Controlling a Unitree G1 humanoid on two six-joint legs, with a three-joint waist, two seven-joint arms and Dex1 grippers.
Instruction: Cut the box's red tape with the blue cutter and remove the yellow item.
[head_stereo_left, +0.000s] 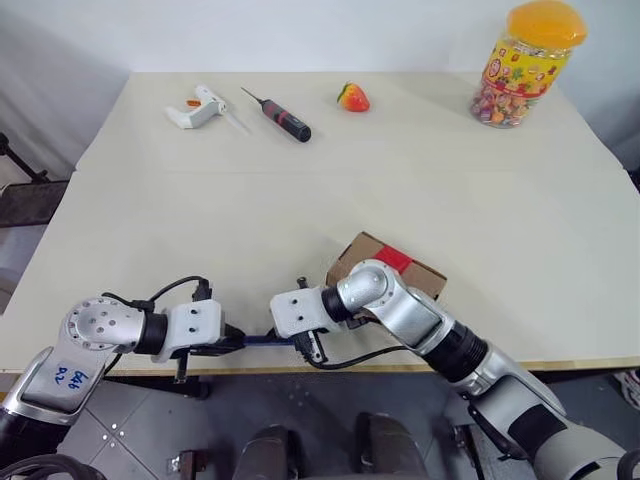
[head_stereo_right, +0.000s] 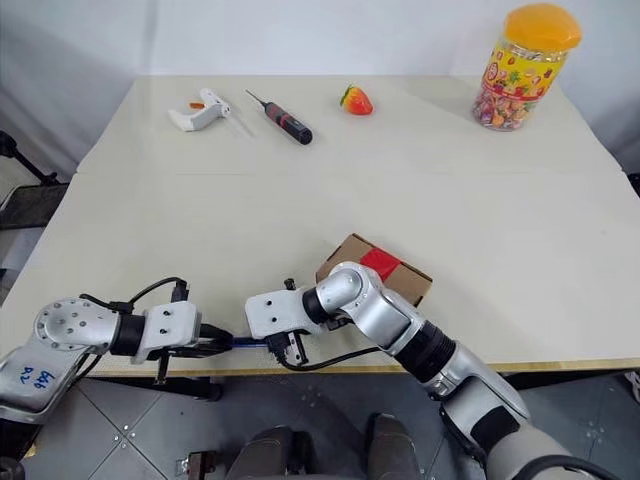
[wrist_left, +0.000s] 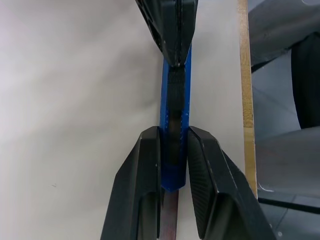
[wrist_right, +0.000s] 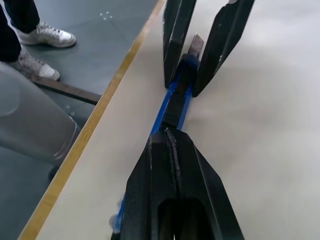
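Left wrist view: slim blue pen-shaped cutter (wrist_left: 174, 125) is clamped at both ends, left gripper (wrist_left: 174, 165) narrow on one, right gripper (wrist_right: 172, 145) shut on the other, over the bare table top. One grip should be released before the red tape strip (head_stereo_left: 394, 260) is approached.

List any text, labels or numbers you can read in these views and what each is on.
Blue handwriting on the left arm's sticker: digits, not clearly readable.
Colourful label on the candy jar: print too small to read.
Box, red tape, cutter, glue gun, screwdriver: no readable text.
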